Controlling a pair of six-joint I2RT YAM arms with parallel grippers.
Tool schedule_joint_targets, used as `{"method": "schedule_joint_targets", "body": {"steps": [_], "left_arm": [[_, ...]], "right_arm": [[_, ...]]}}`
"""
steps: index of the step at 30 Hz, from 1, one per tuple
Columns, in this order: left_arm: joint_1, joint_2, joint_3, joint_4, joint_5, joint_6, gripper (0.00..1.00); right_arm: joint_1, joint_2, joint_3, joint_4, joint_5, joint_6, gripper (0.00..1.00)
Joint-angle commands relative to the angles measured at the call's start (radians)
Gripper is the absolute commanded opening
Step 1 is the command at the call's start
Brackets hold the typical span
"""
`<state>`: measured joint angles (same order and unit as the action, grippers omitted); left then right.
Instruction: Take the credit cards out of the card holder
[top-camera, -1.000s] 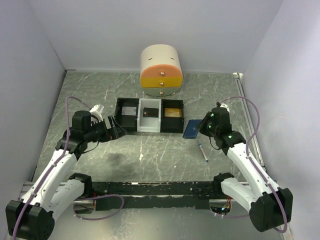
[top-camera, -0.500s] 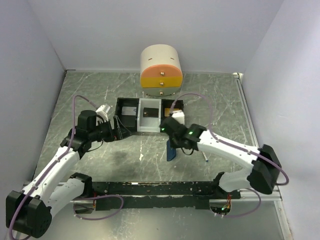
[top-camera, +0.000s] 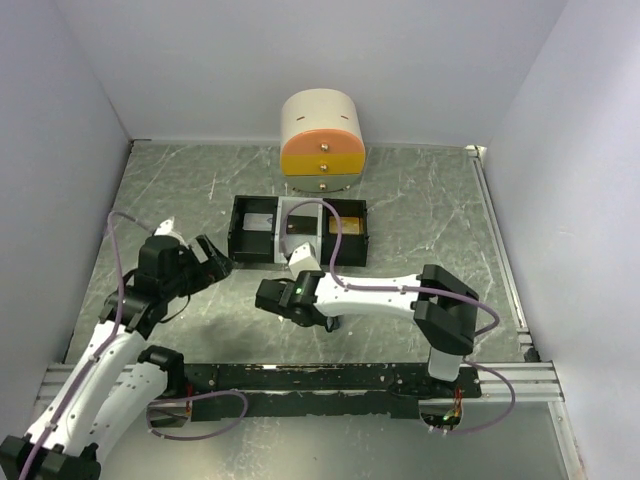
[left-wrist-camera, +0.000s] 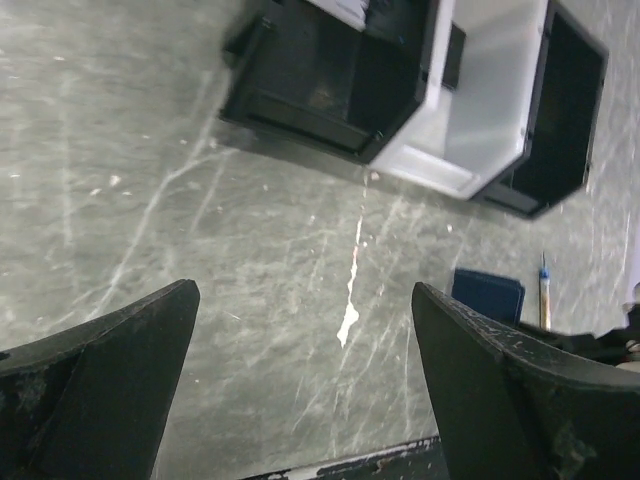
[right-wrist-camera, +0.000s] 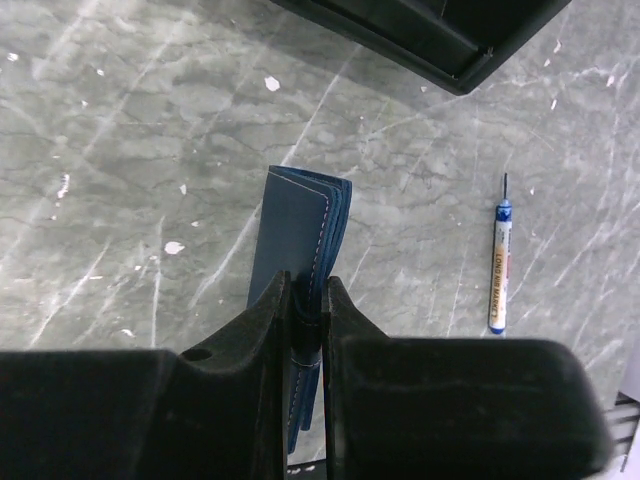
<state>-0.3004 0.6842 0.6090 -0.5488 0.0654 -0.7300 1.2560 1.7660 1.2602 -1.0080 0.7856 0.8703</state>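
Note:
The card holder, dark blue and folded, stands edge-on between the fingers of my right gripper, which is shut on its near end over the table in front of the tray. In the left wrist view the card holder shows at the right, beyond my open, empty left gripper. Seen from the top, the left gripper hovers left of the tray. A tan-gold credit card lies in the tray's right compartment. No card shows sticking out of the holder.
The black-and-white three-compartment tray sits mid-table, with a cream and orange drawer unit behind it. A thin white pen-like stick with a blue tip lies to the right of the card holder. The right arm stretches across the table's front.
The right arm has swung left, carrying the card holder from right of the tray to in front of it. The left gripper has drawn back from the tray's left compartment.

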Motion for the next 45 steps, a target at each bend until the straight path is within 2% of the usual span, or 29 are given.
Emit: {"method": "schedule_joint_targets", "body": {"steps": [1,4,5,7,11,15,19,23,27,31,35,39,41,45], "left_arm": [[-0.003,-0.091,0.064,-0.145,-0.236,-0.1,1.0],[-0.003,-0.155,0.08,-0.19,-0.302,-0.132,1.0],[-0.003,-0.173,0.084,-0.2,-0.317,-0.137,1.0],[-0.003,-0.206,0.093,-0.214,-0.338,-0.14,1.0],[-0.003,-0.237,0.114,-0.236,-0.361,-0.141,1.0],[-0.003,-0.231,0.133,-0.256,-0.343,-0.139,1.0],[-0.003,-0.216,0.123,-0.24,-0.269,-0.116,0.99],[-0.003,-0.19,0.095,-0.175,-0.086,-0.074,0.97],[-0.003,-0.132,-0.005,-0.005,0.164,-0.082,0.96],[-0.024,-0.069,-0.068,0.078,0.291,-0.095,0.88],[-0.078,-0.092,-0.081,0.103,0.229,-0.095,0.85],[-0.137,-0.019,-0.137,0.237,0.234,-0.137,0.8],[-0.215,0.052,-0.127,0.259,0.171,-0.141,0.79],[-0.417,0.197,-0.034,0.202,-0.039,-0.147,0.78]], "right_arm": [[0.02,0.012,0.008,-0.007,0.07,0.01,0.03],[0.023,-0.002,-0.017,0.09,0.01,-0.06,0.07],[0.023,-0.011,-0.028,0.133,-0.019,-0.097,0.11],[0.023,-0.038,-0.065,0.224,-0.083,-0.147,0.25],[0.022,-0.068,-0.09,0.349,-0.179,-0.208,0.31],[0.021,-0.062,-0.078,0.401,-0.244,-0.229,0.45],[0.016,-0.108,-0.1,0.506,-0.328,-0.242,0.49],[-0.013,-0.197,-0.161,0.577,-0.347,-0.193,0.51],[-0.134,-0.305,-0.329,0.628,-0.43,-0.089,0.5],[-0.277,-0.469,-0.532,0.792,-0.58,-0.04,0.49],[-0.359,-0.583,-0.684,0.904,-0.685,-0.007,0.48],[-0.419,-0.651,-0.773,0.948,-0.74,0.014,0.47],[-0.434,-0.675,-0.804,0.963,-0.742,0.019,0.47],[-0.446,-0.704,-0.845,0.997,-0.739,0.024,0.46]]}}
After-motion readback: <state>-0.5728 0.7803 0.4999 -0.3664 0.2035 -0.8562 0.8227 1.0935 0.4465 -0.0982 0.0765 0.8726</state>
